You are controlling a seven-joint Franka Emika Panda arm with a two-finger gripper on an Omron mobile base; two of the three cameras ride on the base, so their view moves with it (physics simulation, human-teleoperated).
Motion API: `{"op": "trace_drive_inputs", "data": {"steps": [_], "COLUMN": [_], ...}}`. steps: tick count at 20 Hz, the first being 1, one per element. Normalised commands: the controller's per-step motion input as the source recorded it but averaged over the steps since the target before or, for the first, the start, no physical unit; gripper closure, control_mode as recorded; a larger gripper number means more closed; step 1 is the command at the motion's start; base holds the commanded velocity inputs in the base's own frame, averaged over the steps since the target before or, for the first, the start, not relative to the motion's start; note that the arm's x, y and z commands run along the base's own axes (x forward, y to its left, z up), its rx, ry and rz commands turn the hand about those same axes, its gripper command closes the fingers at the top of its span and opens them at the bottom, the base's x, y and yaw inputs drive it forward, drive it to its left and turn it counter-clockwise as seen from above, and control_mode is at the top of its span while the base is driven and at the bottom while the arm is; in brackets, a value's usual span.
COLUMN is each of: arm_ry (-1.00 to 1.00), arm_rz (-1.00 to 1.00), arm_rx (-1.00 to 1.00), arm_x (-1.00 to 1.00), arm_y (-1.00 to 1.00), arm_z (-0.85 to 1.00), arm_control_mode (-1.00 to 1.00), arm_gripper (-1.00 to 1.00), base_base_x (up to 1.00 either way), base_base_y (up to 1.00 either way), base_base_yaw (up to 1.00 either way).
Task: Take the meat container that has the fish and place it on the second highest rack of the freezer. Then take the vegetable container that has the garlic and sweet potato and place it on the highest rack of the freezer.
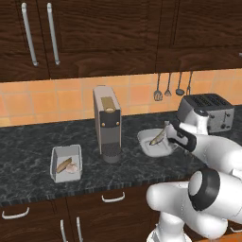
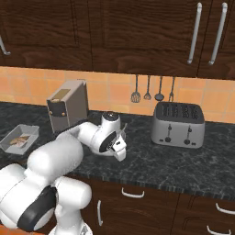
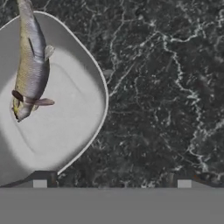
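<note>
The meat container (image 1: 147, 147) is a shallow white tray on the dark counter, right of the coffee machine. The fish (image 3: 30, 65) lies in it, olive-backed and as long as the tray. My gripper (image 3: 112, 183) hovers open just above the tray's right rim (image 3: 103, 98), one fingertip (image 3: 40, 183) over the tray and the other over bare counter. In the left base view the gripper (image 1: 167, 130) is at the tray's right edge. The vegetable container (image 1: 66, 164) with the garlic and sweet potato sits to the far left, also seen as a grey tray (image 2: 19, 138). The freezer is out of view.
A tall grey coffee machine (image 1: 107, 124) stands between the two containers. A chrome toaster (image 1: 208, 111) sits at the back right, with utensils (image 1: 172, 86) hanging on the orange tiled wall. Dark wood cabinets run above and below the counter.
</note>
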Motion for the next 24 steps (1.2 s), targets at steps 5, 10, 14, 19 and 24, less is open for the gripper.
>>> {"op": "trace_drive_inputs", "data": {"steps": [5, 10, 14, 19, 24], "arm_ry": [0.11, 0.05, 0.00, 0.00, -0.02], "arm_rz": [0.00, 0.00, -0.01, 0.00, -0.02], "arm_rx": [0.03, 0.02, 0.03, 0.03, 0.00], "arm_x": [0.34, 0.21, 0.00, 0.00, -0.06], "arm_y": [0.00, 0.00, 0.00, 0.00, 0.02], "arm_z": [-0.27, -0.46, -0.40, -0.19, 0.28], "arm_control_mode": [-1.00, -1.00, -1.00, -1.00, -1.00], "arm_gripper": [-1.00, 1.00, 1.00, 1.00, 1.00], "base_base_x": [0.00, 0.00, 0.00, 0.00, 0.00], "base_base_y": [0.00, 0.00, 0.00, 0.00, 0.00], "base_base_yaw": [0.00, 0.00, 0.00, 0.00, 0.00]}}
